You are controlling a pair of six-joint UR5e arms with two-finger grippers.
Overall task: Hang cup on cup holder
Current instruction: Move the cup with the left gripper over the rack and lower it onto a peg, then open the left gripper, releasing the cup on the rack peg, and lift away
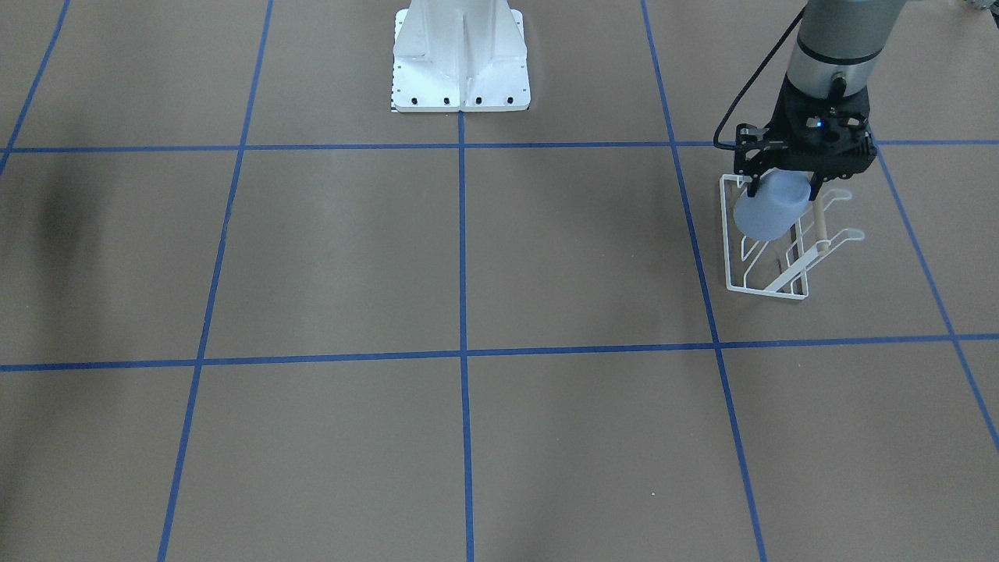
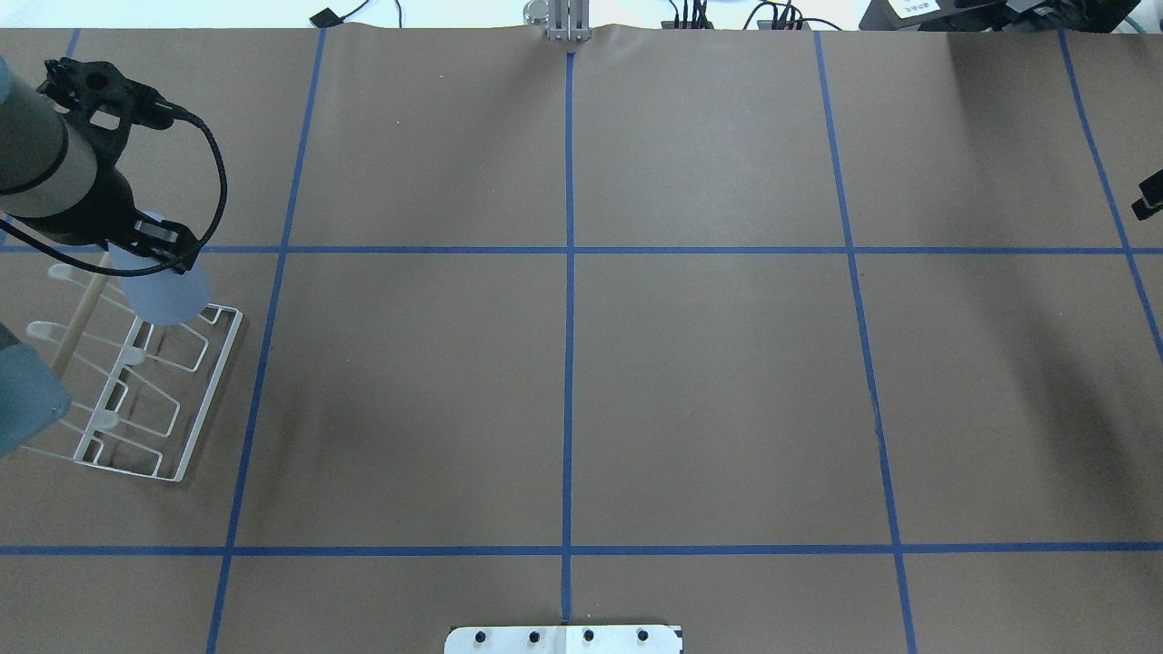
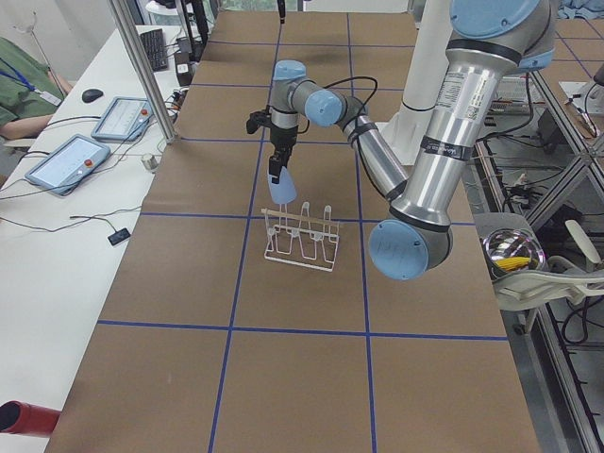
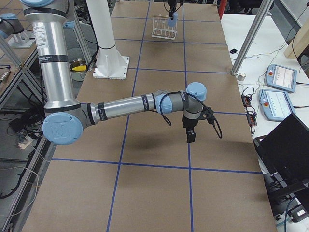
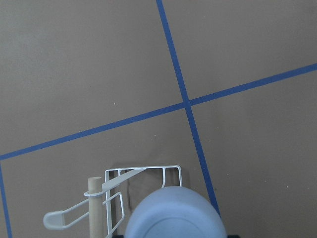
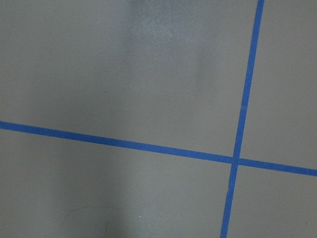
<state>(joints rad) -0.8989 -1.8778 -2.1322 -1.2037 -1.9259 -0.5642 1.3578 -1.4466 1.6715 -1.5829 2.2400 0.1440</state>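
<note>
The left arm reaches out over the cup holder [image 2: 211, 392], and the left gripper [image 1: 782, 186] pinches the cup [image 1: 769, 211] by its narrow end. The wide mouth tilts down and away from the wrist, just above the end of the rack.

To hang it well, the arm probably needs to match the cup's tilt to the slant of the prong [image 1: 855, 232] beneath the tool. It should centre the mouth on the rounded tip, then slide down along that slant. The wire frame looks light, so sideways pressure could push it across the table. The fingers should release only once the prong carries the cup.

The front-facing view shows a finger on each side of the cup. The left wrist view hides them but shows the dowel [image 5: 94, 208] beside the cup. Only the exterior right view shows the right gripper [image 4: 190, 134], well apart from the rack, and it is spread open.
</note>
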